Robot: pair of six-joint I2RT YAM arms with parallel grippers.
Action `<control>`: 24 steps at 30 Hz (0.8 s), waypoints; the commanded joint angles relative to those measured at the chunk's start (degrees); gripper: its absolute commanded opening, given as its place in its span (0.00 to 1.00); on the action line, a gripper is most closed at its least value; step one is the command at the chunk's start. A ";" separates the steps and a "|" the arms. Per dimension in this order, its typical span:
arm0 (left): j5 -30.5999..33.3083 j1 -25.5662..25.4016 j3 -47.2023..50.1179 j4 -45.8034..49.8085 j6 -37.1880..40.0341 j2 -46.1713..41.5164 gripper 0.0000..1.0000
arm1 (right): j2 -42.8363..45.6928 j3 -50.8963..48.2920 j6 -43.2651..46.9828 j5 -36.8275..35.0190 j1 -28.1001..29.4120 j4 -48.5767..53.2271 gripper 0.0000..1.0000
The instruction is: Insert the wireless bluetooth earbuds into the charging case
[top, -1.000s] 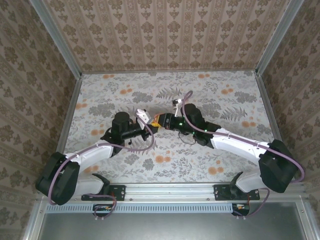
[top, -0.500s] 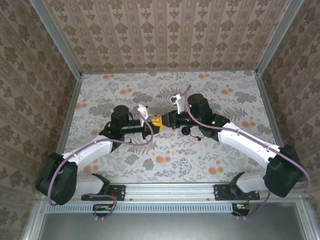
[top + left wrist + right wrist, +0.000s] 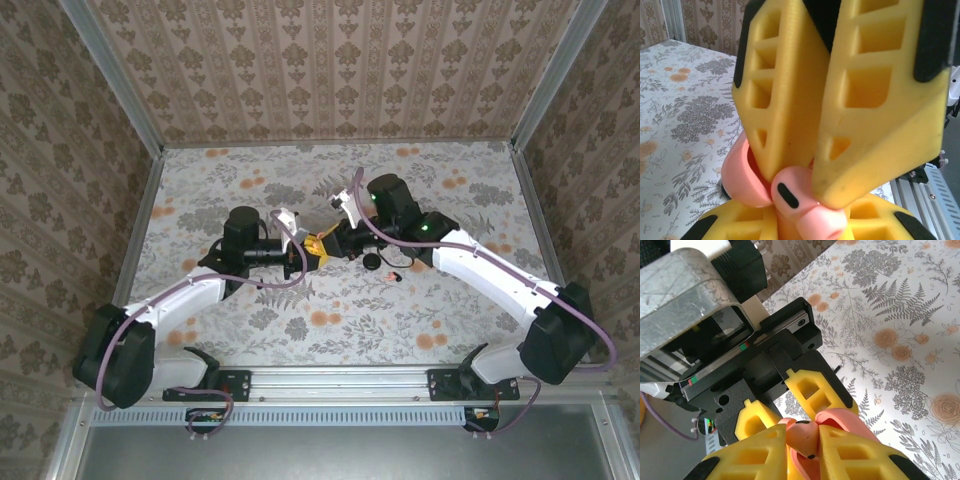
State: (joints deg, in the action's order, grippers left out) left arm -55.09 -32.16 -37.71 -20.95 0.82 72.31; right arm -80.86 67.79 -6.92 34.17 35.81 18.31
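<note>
My two grippers meet nose to nose above the middle of the table. The left gripper [image 3: 311,248] [image 3: 795,177] is shut on the salmon-pink charging case [image 3: 740,177] [image 3: 852,421], whose lid stands open and shows a red inside. Between the fingertips of my right gripper [image 3: 326,244] [image 3: 802,440] sits a small pink earbud [image 3: 807,437] [image 3: 790,192] with black spots, right at the case's open mouth. The right fingers [image 3: 875,222] press on it from both sides. What looks like the other earbud lies on the table just right of the grippers.
A black round disc [image 3: 372,261] and a tiny pink and black piece [image 3: 396,273] lie on the floral table [image 3: 450,200] just right of the grippers. Patterned walls with metal rails close in the back and both sides.
The right arm has swung its elbow back and to the right, uncovering the black disc. Both grippers stay joined at the case, rising slightly. The grip looks the same.
</note>
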 commanded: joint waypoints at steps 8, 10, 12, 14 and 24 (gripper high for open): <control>0.33 -0.27 -2.36 0.10 4.25 -2.17 0.16 | -0.34 -0.45 0.04 -5.54 -2.08 3.68 0.32; 1.25 -0.49 -2.36 0.80 4.84 -2.33 0.16 | 0.00 -0.73 -1.06 -5.45 -2.23 2.36 0.34; 2.15 -0.69 -2.36 1.68 5.66 -2.44 0.16 | 0.17 -0.77 -1.75 -5.31 -2.19 1.69 0.35; 3.81 -0.88 -2.27 2.49 6.43 -2.68 0.16 | 0.58 -0.73 -2.47 -5.18 -2.24 1.05 0.37; 12.34 -1.32 -0.44 1.97 7.83 -3.85 0.16 | 6.93 -2.35 -9.05 -5.64 -2.24 -1.71 0.40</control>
State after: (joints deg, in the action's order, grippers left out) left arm -44.45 -33.08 -37.78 -18.22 6.94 69.60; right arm -76.82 66.87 -12.40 30.13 33.89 18.70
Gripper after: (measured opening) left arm 0.208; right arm 0.399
